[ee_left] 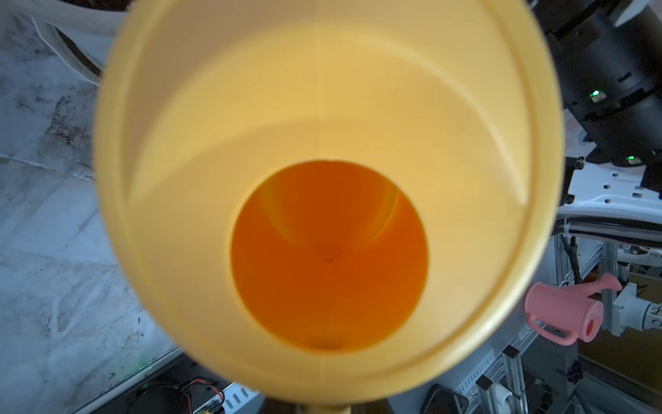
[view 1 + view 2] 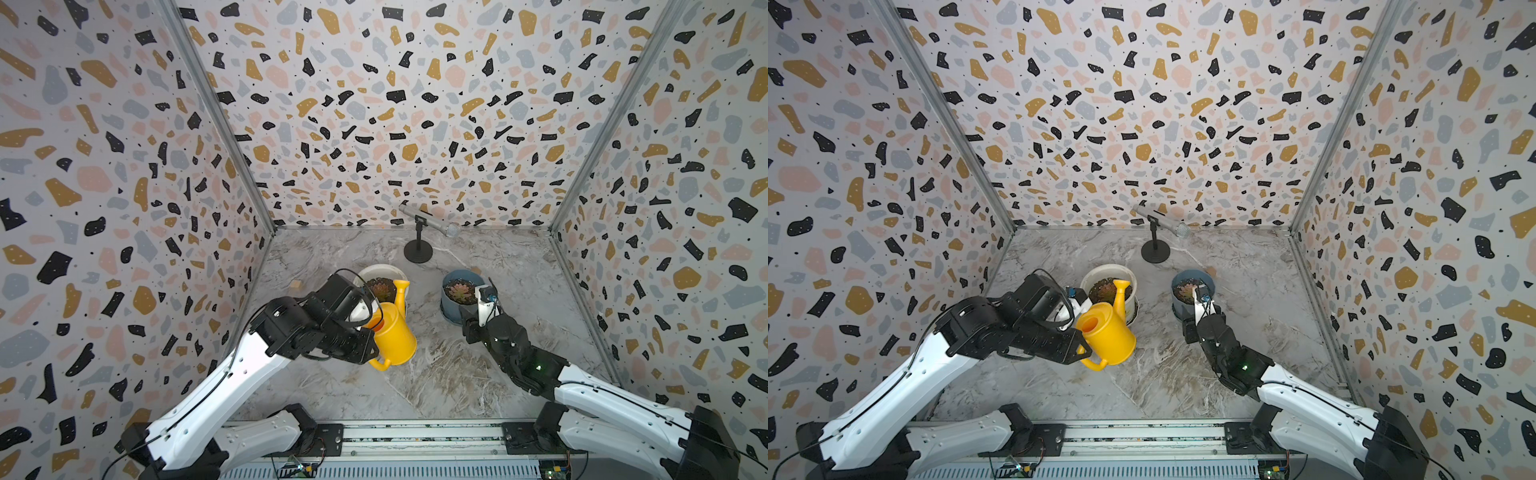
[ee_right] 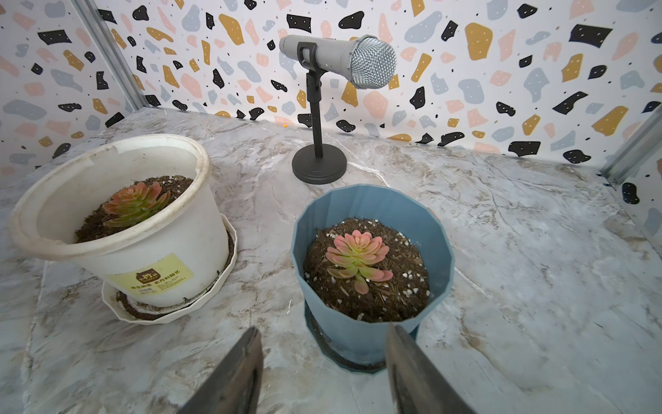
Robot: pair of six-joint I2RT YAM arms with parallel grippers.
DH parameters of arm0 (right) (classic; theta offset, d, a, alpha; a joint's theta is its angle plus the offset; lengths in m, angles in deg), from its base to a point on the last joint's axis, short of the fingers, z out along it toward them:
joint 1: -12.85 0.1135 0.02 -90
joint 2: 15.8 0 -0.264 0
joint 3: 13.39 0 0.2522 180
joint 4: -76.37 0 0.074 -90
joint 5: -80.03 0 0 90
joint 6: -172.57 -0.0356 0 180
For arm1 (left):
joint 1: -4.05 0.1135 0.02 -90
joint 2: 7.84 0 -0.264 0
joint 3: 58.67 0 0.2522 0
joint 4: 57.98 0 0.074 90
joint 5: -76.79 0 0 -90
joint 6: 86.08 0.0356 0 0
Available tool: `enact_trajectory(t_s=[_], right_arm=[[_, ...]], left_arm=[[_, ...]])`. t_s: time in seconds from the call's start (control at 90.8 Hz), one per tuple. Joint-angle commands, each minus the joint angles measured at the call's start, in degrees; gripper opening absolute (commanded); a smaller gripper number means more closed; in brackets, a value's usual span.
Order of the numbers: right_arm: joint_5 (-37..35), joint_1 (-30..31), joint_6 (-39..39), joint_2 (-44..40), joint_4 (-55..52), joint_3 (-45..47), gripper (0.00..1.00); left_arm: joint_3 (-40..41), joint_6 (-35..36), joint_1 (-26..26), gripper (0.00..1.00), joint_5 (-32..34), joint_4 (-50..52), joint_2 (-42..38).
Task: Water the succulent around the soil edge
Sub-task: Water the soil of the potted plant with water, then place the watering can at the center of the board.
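Left gripper (image 2: 371, 322) is clamping the yellow watering can (image 2: 395, 336), its spout hanging by the white pot (image 3: 161, 243). Right gripper (image 3: 322, 328) is gaping empty just beside the blue-grey pot (image 3: 358, 200), where the succulent (image 3: 358, 260) is sitting. Microphone (image 3: 340, 59) is standing behind. Both arms are stretching forward.

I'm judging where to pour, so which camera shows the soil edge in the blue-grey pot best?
The right wrist view: the soil edge rings the succulent, close and clear. Both top views show the pot small, its soil partly hidden by the right arm. The left wrist view shows none of it.
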Motion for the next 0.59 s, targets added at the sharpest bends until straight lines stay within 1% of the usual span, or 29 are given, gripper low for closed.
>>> enact_trajectory(t_s=[0.0, 0.044, 0.077, 0.165, 0.22, 0.275, 0.374, 0.44, 0.495, 0.584], right_arm=[[-2.5, -0.1, -0.3, -2.6, 2.9, 0.9, 0.63], [-3.4, -0.1, 0.0, -3.1, 3.4, 1.6, 0.65], [-4.3, -0.1, 0.1, -3.3, 3.9, 2.1, 0.67], [-7.4, -0.1, 0.3, -2.9, 4.2, 2.6, 0.7], [-8.4, -0.1, 0.4, -2.4, 4.1, 2.6, 0.7], [-9.0, -0.1, 0.4, -1.9, 4.2, 2.5, 0.7], [-10.1, -0.1, 0.5, -0.7, 4.4, 2.4, 0.72], [-11.8, -0.1, 0.0, 0.5, 4.1, 2.0, 0.74], [-13.4, -0.1, -0.4, 1.4, 3.3, 1.6, 0.76], [-14.0, -0.2, -0.8, 2.9, 2.2, 0.7, 0.77]], left_arm=[[4.2, -1.8, -2.9, 0.0, 1.5, -8.0, -3.6], [6.1, -3.5, -4.5, 0.0, 0.2, -11.1, -4.9], [8.1, -5.5, -5.9, 0.0, 0.6, -13.3, -6.1], [11.8, -9.6, -10.7, 0.0, 3.9, -18.0, -8.1], [13.4, -11.6, -14.4, 0.0, 7.5, -19.5, -8.5], [14.7, -12.9, -18.3, 0.0, 11.1, -20.6, -7.8], [16.5, -15.7, -23.8, 0.0, 15.5, -23.1, -5.4], [17.8, -17.7, -26.1, 0.0, 18.4, -25.2, -3.6], [18.6, -18.9, -28.1, 0.0, 22.3, -26.1, -1.8], [20.9, -23.4, -30.6, 0.0, 26.7, -29.8, 1.5]])
